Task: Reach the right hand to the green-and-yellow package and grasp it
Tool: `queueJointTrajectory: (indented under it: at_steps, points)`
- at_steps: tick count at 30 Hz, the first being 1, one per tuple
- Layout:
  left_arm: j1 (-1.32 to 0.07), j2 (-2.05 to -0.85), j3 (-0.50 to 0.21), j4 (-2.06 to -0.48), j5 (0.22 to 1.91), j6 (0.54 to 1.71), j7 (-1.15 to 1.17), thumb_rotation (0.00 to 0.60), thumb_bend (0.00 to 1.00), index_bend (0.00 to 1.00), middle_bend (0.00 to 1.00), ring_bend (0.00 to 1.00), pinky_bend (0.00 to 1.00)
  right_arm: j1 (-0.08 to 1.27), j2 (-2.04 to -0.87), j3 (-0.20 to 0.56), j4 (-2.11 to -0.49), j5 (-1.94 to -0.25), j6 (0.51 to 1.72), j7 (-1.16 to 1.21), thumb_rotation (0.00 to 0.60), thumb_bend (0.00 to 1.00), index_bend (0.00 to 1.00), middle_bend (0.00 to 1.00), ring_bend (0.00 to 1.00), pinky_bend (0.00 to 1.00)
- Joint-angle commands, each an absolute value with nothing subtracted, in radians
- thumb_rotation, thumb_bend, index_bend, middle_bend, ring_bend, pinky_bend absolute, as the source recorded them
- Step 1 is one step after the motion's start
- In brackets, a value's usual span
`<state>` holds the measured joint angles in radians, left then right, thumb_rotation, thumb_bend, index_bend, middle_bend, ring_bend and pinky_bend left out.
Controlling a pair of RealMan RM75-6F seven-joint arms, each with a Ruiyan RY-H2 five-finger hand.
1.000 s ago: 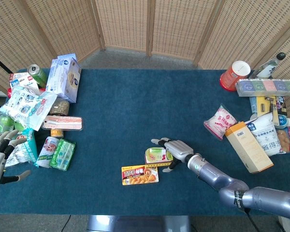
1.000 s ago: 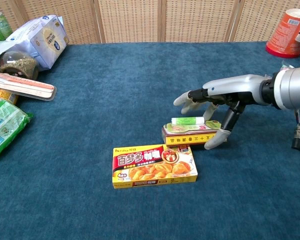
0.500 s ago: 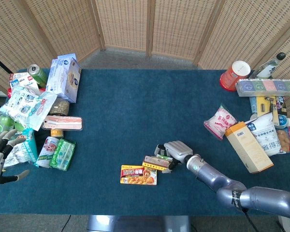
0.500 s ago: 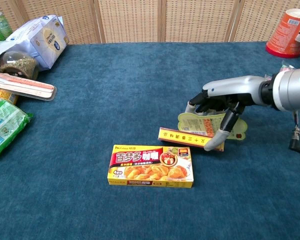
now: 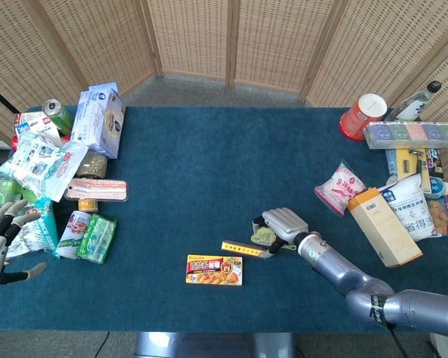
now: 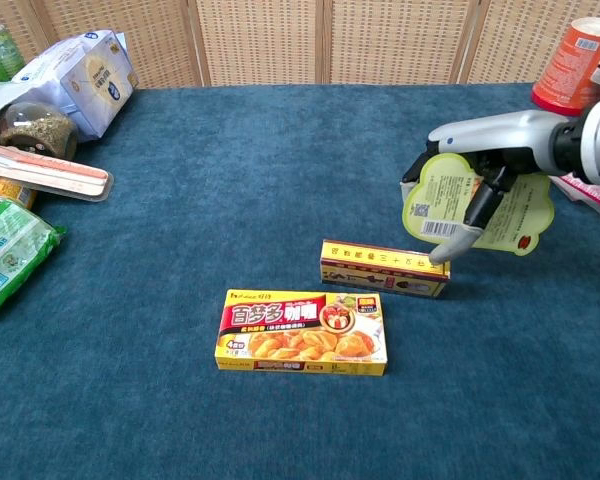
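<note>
- right hand [image 6: 480, 165] grips the green-and-yellow package [image 6: 477, 205]: fingers wrap over its top edge, thumb presses the barcode face, so the flat pack is pinched between them and stands tilted up with its underside toward the chest camera.
- package sits above the mat [image 6: 180, 400], right of centre, lower edge just over or touching the far end of the thin yellow box [image 6: 384, 268]; cannot tell which.
- head view: same hand [image 5: 282, 224] closed over the pack [image 5: 265, 237], thin yellow box [image 5: 239, 246] just left of it, arm coming in from the lower right.
- judgement: the grip from above is there because the pack is flat; curling over one edge is the only way to get purchase, hence the tipped pose.
- judgement: grasp looks made, task about done; risk is the light pack sliding out of a thin edge pinch.
- curry box [image 6: 302, 332] lies flat in front of the thin box, near it but apart, not touched by the hand.
- left hand [image 5: 1, 242] rests idle at the left table edge, fingers spread, holding nothing, beside the pile of snack bags [image 5: 41, 160]; not in the chest view.
- orange cup [image 6: 574, 65] stands far right, behind the arm, clear of the grasp.
- goods crowd both table sides, so the middle stays free as working room.
</note>
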<state>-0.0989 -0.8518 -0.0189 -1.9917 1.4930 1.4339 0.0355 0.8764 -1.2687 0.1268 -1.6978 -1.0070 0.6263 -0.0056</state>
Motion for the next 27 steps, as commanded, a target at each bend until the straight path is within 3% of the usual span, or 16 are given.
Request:
queueJointTrajectory:
  at_steps: [1, 27]
  points:
    - [-0.099, -0.852, -0.019, -1.992, 1.493, 1.433, 0.036, 0.6, 0.0, 0.22, 0.0, 0.0, 0.0, 0.882, -1.255, 0.132, -1.705, -1.005, 0.628, -0.011, 0.6, 0.04, 0.55, 0.75, 0.69, 0.78]
    - [-0.101, -0.853, -0.013, -1.994, 1.508, 1.428, 0.036, 0.6, 0.0, 0.22, 0.0, 0.0, 0.0, 1.001, -1.083, 0.219, -1.821, -0.871, 0.658, -0.103, 0.6, 0.04, 0.56, 0.75, 0.7, 0.79]
